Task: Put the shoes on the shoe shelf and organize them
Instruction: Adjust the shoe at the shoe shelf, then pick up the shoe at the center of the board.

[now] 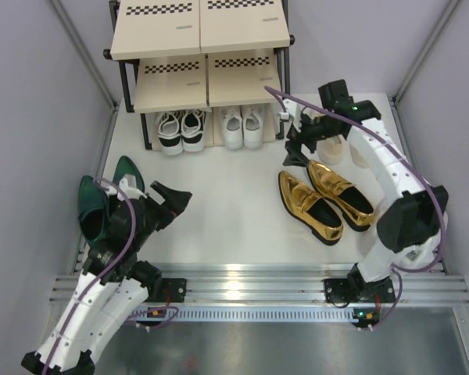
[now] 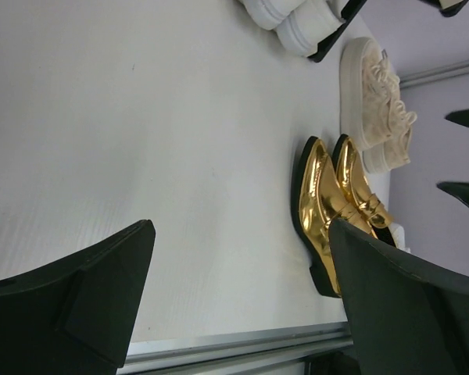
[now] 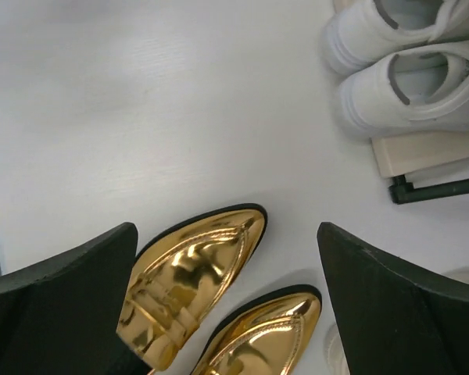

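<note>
**Worktop** [image 1: 234,203]: white, matte, flat. Enclosed by plain grey walls [image 1: 31,117] at the left, right and top of the overhead frame. A ribbed aluminium rail [image 1: 250,281] runs along its lower edge. The widest bare stretch is at centre frame, between the two arms.

**Shoe shelf** [image 1: 199,35]: top centre, against the back wall. Black metal tube frame with smooth beige boards stepped back in tiers, each with a black-and-white checkered strip. The upper two boards are bare.

**Left gripper** [image 1: 176,207]: lower left, black wedge-shaped fingers spread wide with nothing between them. It is turned toward centre frame.

**Right gripper** [image 1: 291,147]: upper right, just beside the shelf's right post, fingers spread wide and empty. It is above the toes of the gold loafers.

**Gold loafers** [image 1: 324,199]: one pair, right of centre, mirror-shiny with black soles and pointed toes. They lie side by side on the worktop at a slant.

**Dark green loafers** [image 1: 94,207]: one pair, glossy, at the left edge and partly hidden by the left arm.

**Beige sneakers** [image 2: 375,109]: one pair, soft and laced, near the right wall, above the gold loafers in the overhead frame.

**Black-and-white sneakers** [image 1: 181,129]: one pair, on the shelf's lowest board, left half.

**White lace-ups** [image 1: 242,126]: one pair, on the same board, right half, near the right gripper.
</note>
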